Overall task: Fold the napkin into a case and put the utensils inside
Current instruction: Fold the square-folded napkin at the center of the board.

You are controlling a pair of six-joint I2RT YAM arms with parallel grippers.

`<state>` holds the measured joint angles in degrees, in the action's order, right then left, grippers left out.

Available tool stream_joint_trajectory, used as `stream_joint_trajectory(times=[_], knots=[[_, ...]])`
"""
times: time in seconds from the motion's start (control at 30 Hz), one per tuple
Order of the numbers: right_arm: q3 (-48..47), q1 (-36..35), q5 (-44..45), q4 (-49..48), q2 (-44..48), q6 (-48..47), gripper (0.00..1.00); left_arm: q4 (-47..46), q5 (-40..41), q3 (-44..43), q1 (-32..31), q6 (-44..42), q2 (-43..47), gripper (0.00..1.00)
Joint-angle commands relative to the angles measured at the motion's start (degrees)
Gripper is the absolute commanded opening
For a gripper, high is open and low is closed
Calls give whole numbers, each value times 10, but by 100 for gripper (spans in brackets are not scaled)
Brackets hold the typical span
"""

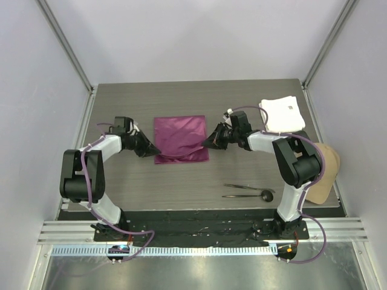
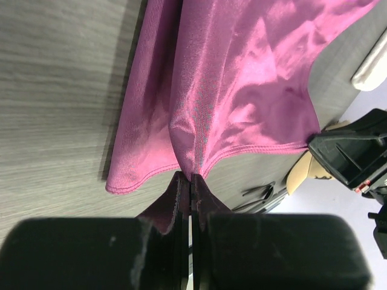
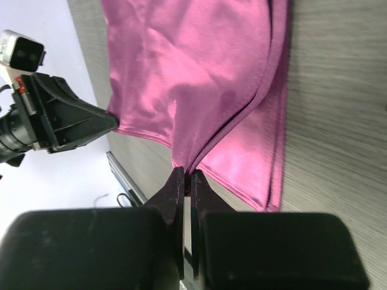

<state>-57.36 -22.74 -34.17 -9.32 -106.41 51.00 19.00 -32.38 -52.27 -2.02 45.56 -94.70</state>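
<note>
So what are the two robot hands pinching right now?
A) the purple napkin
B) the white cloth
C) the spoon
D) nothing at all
A: each wrist view shows it, the left gripper and the right gripper are both shut on an edge of the napkin, with fabric caught between the fingers.

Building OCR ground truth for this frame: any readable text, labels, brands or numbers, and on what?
Nothing is legible in any view.
Small dark tag on the white cloth: too small to read.
The napkin and the utensils: no marks visible.
</note>
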Motion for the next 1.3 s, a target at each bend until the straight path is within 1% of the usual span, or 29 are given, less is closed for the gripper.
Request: stream_joint_trajectory(times=[0.0,0.17,0.47,0.87,1.27], knots=[[15,1,6,12,37,-28,1,-8,4,13,-3,-21,26,0],[22,1,4,9,30,-29,1,-7,14,29,-3,-21,28,0],[37,2,4,5,28,-33,1,11,18,31,-3,-32,27,0],[53,2,5,-1,29,-32,1,16,21,52,-3,-32,48,0],[58,1,6,-8,4,-35,1,15,32,66,-3,-34,33,0]])
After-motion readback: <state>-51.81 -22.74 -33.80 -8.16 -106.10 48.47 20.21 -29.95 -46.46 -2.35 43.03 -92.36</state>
